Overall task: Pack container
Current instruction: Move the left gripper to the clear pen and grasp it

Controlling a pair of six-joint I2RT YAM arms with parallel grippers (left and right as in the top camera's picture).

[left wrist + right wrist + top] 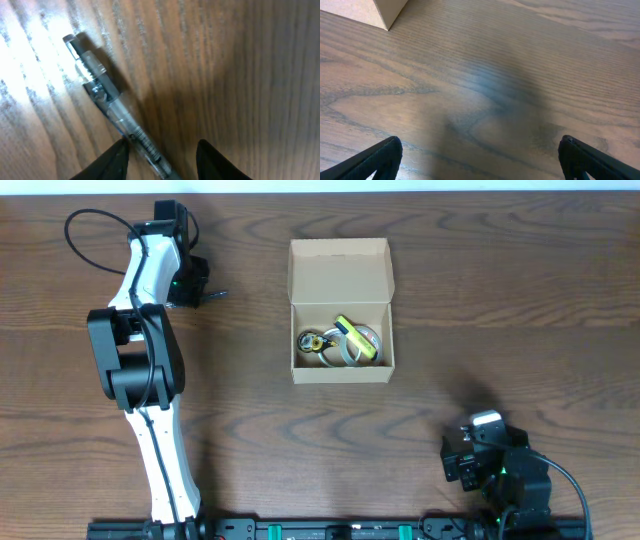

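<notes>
The left gripper [162,146] is open astride a pen [110,107] on the table [250,75]; the right gripper [480,145] is open too.

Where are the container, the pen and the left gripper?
container [340,275]: overhead view, inside of the open lid flap.
pen [114,111]: left wrist view, middle of the clear barrel.
left gripper [162,146]: left wrist view, midway between its fingertips.
</notes>
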